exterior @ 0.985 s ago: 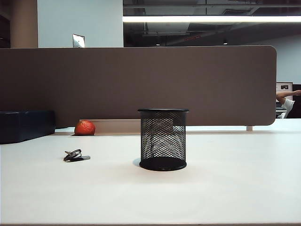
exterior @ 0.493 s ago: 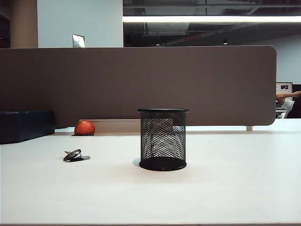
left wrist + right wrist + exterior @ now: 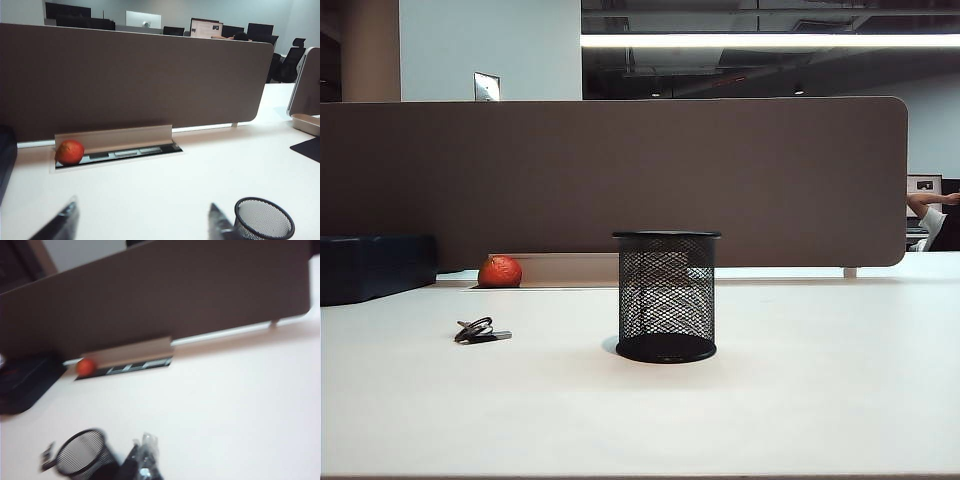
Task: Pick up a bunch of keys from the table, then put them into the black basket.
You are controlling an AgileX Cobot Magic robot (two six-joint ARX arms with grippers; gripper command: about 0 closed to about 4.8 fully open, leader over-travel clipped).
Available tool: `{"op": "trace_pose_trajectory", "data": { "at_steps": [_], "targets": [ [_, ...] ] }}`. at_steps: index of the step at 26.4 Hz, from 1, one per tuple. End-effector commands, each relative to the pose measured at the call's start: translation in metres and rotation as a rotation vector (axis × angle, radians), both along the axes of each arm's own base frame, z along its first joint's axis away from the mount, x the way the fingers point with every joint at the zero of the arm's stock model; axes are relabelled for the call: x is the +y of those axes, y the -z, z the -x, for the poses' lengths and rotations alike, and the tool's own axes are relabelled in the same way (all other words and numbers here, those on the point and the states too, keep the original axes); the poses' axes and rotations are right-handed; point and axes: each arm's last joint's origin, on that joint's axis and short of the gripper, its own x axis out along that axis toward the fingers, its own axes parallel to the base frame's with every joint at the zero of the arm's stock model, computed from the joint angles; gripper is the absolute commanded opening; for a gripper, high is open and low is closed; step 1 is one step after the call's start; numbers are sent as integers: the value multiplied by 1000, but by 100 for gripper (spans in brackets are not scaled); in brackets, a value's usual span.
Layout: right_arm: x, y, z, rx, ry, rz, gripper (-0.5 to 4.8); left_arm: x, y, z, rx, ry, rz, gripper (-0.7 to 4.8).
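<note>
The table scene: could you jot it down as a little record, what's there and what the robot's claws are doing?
keys: bunch of keys lying on the table, left of the basket
basket: black basket upright, mid-table, apart from the keys
ball: orange-red ball by the partition
box: dark blue box at far left
left gripper: fingers spread, nothing between them
right gripper: shut, empty, high above the table

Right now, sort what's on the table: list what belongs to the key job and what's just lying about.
Job:
- keys, on the table, left of the basket
- basket, upright, mid-table
- left hand, open, high above the table
- right hand, shut, empty

Lying about:
- orange ball, by the divider
- dark blue box, far left
</note>
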Motion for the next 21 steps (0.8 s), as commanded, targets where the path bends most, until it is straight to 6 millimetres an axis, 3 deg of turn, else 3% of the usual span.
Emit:
{"op": "trace_pose_trajectory", "data": {
  "at_steps": [1,6,9,12,14,16,18,21],
  "targets": [
    [3,-1,-5,45,-85,-57,-5,-1,-6,-8,21,7,-15,338],
    [5,0,-13,104,-154,-96,0,-4,-8,-27,91,52,-81,338],
    [7,1,-17,130,-203,-110,59,-8,-5,-48,170,108,-132,338],
    [8,0,-16,130,-252,-114,69,-10,0,-66,235,127,-168,341],
    [9,-1,-16,118,-292,-122,133,-12,6,-84,277,138,-236,348],
    [10,-2,-16,120,-310,-141,181,-14,10,-95,300,144,-260,378],
    [10,-2,-15,125,-326,-157,182,-15,16,-111,338,148,-263,445],
    [10,-3,-15,124,-343,-157,184,-17,22,-125,369,152,-264,445]
  ]
}}
